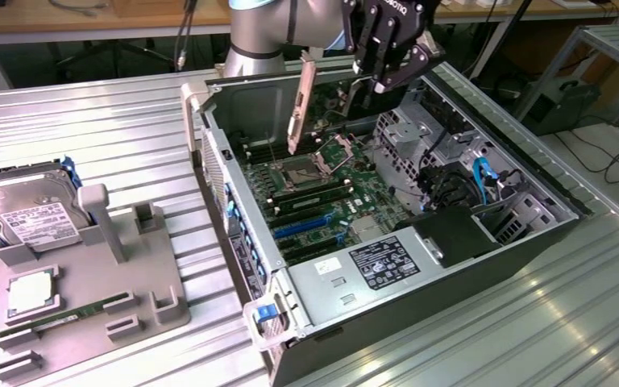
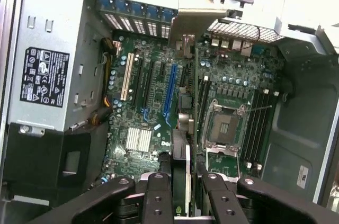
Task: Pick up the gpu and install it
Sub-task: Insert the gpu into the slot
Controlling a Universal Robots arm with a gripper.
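The gpu hangs on edge above the open computer case, its pale metal bracket strip pointing down toward the motherboard near the CPU socket. My gripper is shut on the card's dark far end, over the back part of the case. In the wrist view the gpu runs edge-on away from my fingers, and its bracket reaches toward the slot openings in the case wall. Under it lie the blue slot and the socket. The card is clear of the board.
A grey parts holder on the exterior view's left carries a hard drive, a CPU and a RAM stick. Inside the case are the power supply, drive bays and blue cables.
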